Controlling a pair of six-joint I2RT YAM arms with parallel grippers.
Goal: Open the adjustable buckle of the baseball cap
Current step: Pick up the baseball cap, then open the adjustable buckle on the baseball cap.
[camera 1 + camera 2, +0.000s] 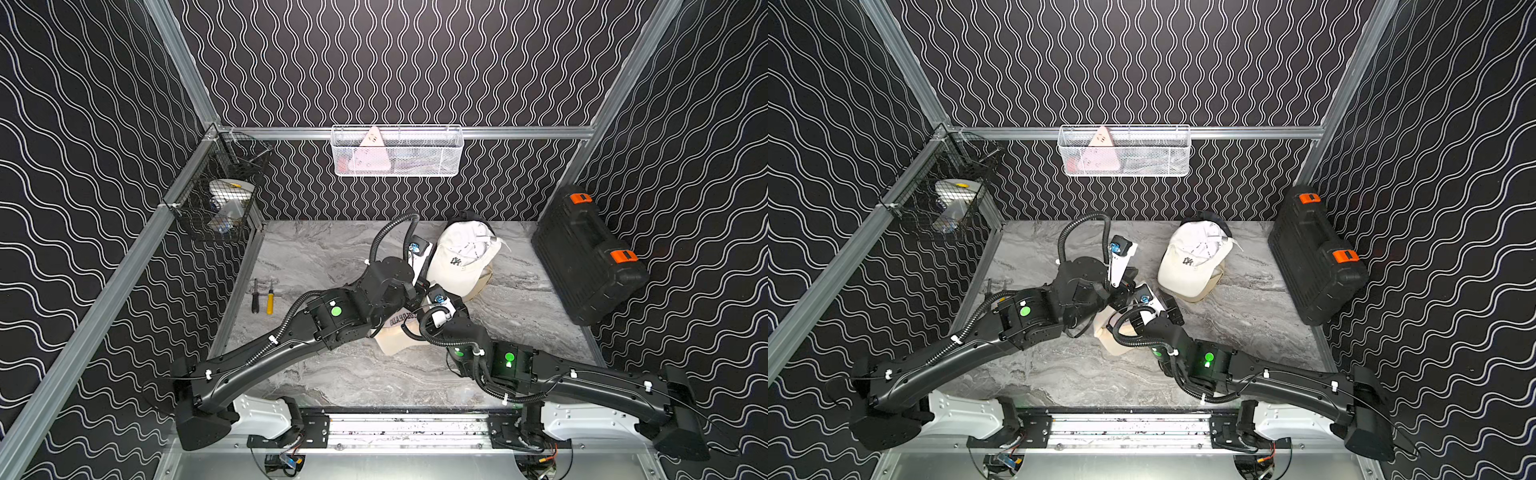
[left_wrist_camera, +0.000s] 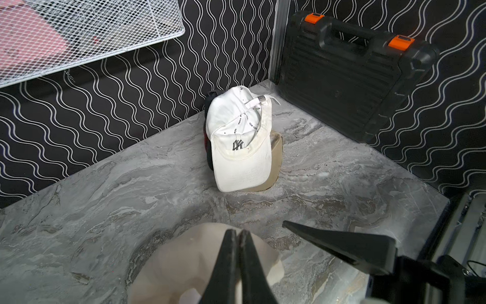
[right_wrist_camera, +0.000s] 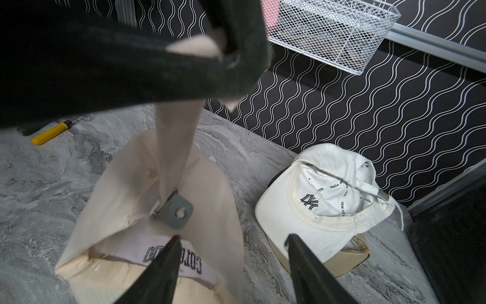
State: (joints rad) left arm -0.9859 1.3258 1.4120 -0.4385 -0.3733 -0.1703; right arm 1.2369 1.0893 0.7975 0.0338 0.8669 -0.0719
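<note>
A beige baseball cap (image 3: 126, 189) with dark lettering hangs in the air over the marble table between the two arms, and both top views show part of it (image 1: 395, 338) (image 1: 1115, 336). Its strap (image 3: 176, 136) runs taut from the metal buckle (image 3: 175, 213) up to my left gripper (image 3: 231, 60), which is shut on the strap's end. In the left wrist view that gripper (image 2: 236, 233) hangs closed above the cap (image 2: 184, 263). My right gripper (image 3: 231, 238) is open and empty; one fingertip (image 3: 175, 239) hovers just short of the buckle.
A white cap (image 1: 461, 257) (image 3: 328, 210) sits on a stack of other caps at the back right. A black toolbox (image 1: 586, 257) leans on the right wall. Two screwdrivers (image 1: 262, 296) lie at the left. A white wire basket (image 1: 397, 151) and a black mesh basket (image 1: 220, 195) hang on the walls.
</note>
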